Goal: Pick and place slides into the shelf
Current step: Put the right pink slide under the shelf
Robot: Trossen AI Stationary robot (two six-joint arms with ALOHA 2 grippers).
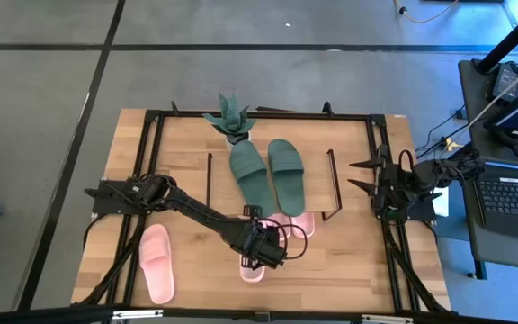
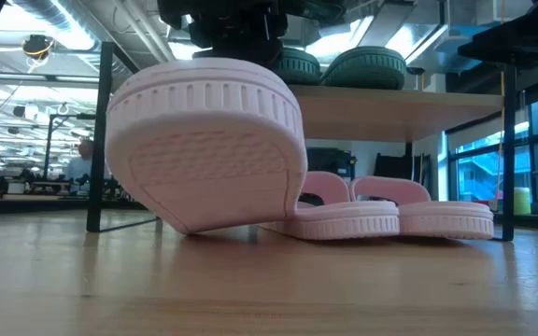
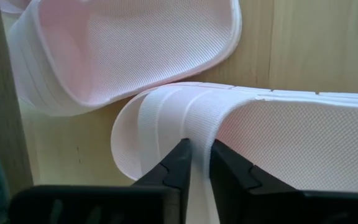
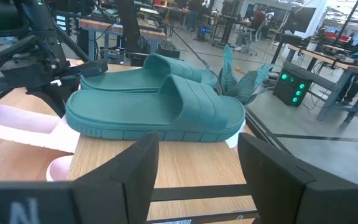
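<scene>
Jaws of the left gripper (image 3: pixel 196 163) are pinched on a pink slide's (image 3: pixel 278 134) strap, in front of the shelf (image 1: pixel 317 144); right gripper (image 1: pixel 360 176) is parked wide at the tabletop's (image 1: pixel 115 180) right edge. Green slides (image 1: pixel 268 173) are set on the shelf, two pink ones (image 2: pixel 381 215) beneath, another pink (image 1: pixel 157 263) left on the tabletop.

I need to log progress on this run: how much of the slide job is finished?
Done: the green pair lies on the shelf top, and a pink pair sits under it. In hand: the left gripper has its jaws pinching the strap of a tilted pink slide near the shelf. Left: that slide and the last pink slide on the table. The right gripper waits open beside the shelf.
</scene>
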